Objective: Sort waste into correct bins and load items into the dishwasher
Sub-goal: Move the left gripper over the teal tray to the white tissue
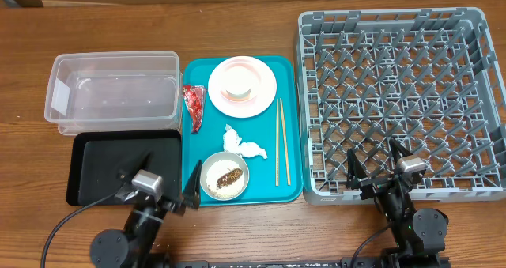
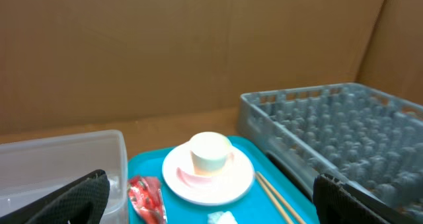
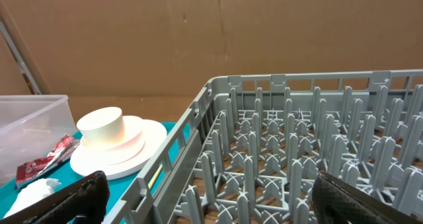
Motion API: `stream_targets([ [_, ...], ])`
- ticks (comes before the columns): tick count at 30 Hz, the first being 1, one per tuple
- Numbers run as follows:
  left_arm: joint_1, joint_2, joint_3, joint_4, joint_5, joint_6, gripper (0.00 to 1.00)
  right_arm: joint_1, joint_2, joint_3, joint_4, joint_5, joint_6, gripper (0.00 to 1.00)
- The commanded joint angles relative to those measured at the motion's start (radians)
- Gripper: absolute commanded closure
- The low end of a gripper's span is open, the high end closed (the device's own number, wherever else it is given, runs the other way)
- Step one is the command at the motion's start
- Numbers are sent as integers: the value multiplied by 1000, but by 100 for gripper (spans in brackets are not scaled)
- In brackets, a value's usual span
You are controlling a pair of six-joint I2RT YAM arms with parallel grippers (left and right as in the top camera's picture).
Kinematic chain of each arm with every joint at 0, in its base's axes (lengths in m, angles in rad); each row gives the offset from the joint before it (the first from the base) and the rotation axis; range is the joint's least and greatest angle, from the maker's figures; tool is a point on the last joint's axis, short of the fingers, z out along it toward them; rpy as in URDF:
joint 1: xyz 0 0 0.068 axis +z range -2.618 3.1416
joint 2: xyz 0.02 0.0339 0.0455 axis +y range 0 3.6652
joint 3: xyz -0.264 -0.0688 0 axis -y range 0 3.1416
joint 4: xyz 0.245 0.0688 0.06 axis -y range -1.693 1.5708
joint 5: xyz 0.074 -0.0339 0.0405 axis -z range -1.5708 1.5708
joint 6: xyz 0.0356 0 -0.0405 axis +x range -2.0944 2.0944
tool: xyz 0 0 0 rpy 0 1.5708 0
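Left of the teal tray sit the clear tub and the black tray. By its left edge lies the red foil wrapper, probably light and crinkly, pinchable anywhere. The rice bowl at its front looks rigid, so take it by the rim. The chopsticks along its right side may roll. The left gripper, off its front-left corner, and the right gripper, right of it over the dish rack, both gape wide and hold nothing.
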Motion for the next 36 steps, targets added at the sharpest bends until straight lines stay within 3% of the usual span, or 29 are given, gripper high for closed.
stream_targets([
  [1, -3, 13, 204, -151, -3, -29, 0, -2, -12, -10, 6, 2, 1, 0],
  [8, -3, 238, 632, -495, -60, -31, 0, -2, -12, -10, 6, 2, 1, 0],
  [13, -3, 499, 938, -841, 21, -49, 0, -2, -12, -10, 6, 2, 1, 0],
  [16, -3, 617, 1060, -964, 88, -49, 0, -2, -12, -10, 6, 2, 1, 0],
  [20, -3, 692, 1088, -992, 79, -48, 0, -2, -12, -10, 6, 3, 1, 0],
  [23, -3, 733, 1081, -923, 64, -45, 0, -2, -12, -10, 6, 2, 1, 0],
  [24, -3, 746, 1081, -899, 50, -45, 8, -2, -12, -10, 6, 2, 1, 0],
  [26, -3, 773, 1081, -855, 13, -57, 47, -2, -12, -10, 6, 2, 1, 0],
  [28, -3, 808, 1081, -835, -15, -116, 64, -2, -12, -10, 6, 3, 1, 0],
  [30, -3, 838, 1081, -842, -24, -133, 88, -2, -12, -10, 6, 3, 1, 0],
  [36, -19, 972, 1059, -893, -27, -136, 87, -2, -12, -10, 6, 2, 1, 0],
])
